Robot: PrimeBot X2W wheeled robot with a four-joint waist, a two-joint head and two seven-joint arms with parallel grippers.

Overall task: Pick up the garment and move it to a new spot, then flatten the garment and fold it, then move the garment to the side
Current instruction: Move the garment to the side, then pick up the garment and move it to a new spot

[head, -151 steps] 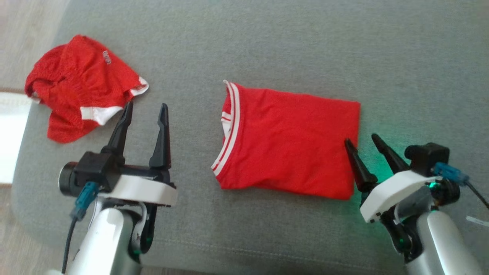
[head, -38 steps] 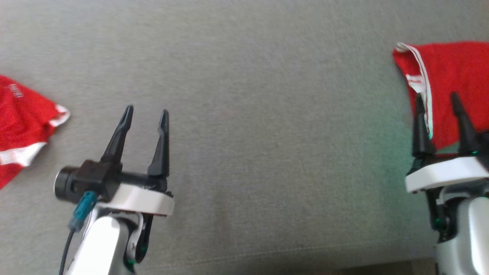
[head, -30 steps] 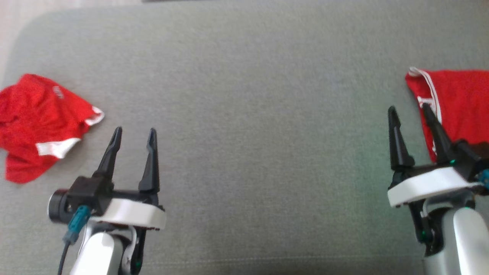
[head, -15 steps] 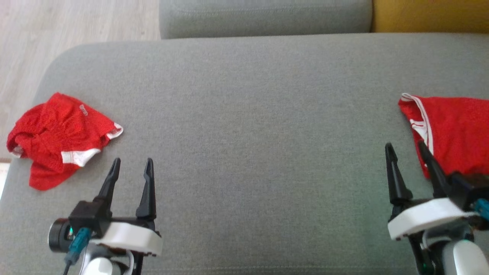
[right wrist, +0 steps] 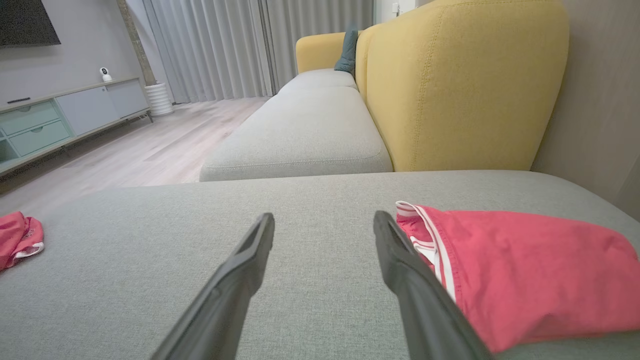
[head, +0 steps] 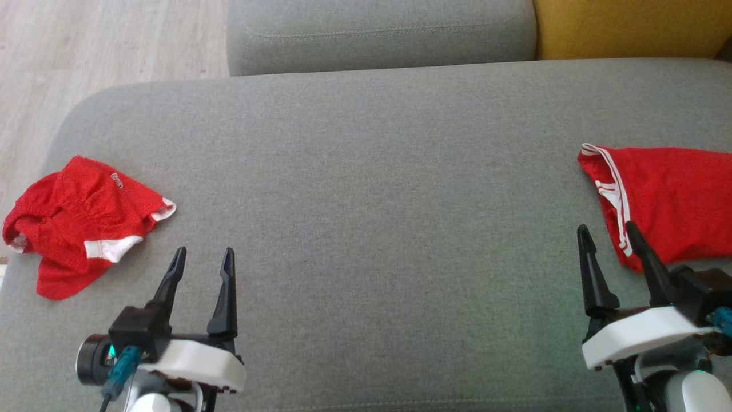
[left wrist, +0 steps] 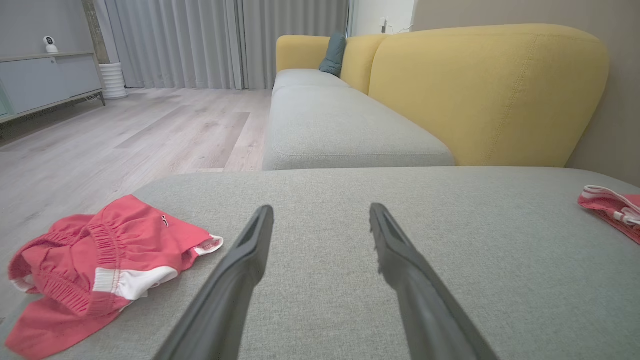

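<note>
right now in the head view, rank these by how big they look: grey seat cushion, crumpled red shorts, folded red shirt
1. grey seat cushion, by far the largest
2=. crumpled red shorts and folded red shirt look alike; the shirt runs off the right edge, so unranked

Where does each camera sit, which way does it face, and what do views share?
Head view: on the head, facing down at the grey cushion; left gripper, right gripper open.
Left wrist view: low, facing the yellow backrest; own fingers.
Right wrist view: same, beside the folded shirt; own fingers.
Shared: the red shorts.
</note>
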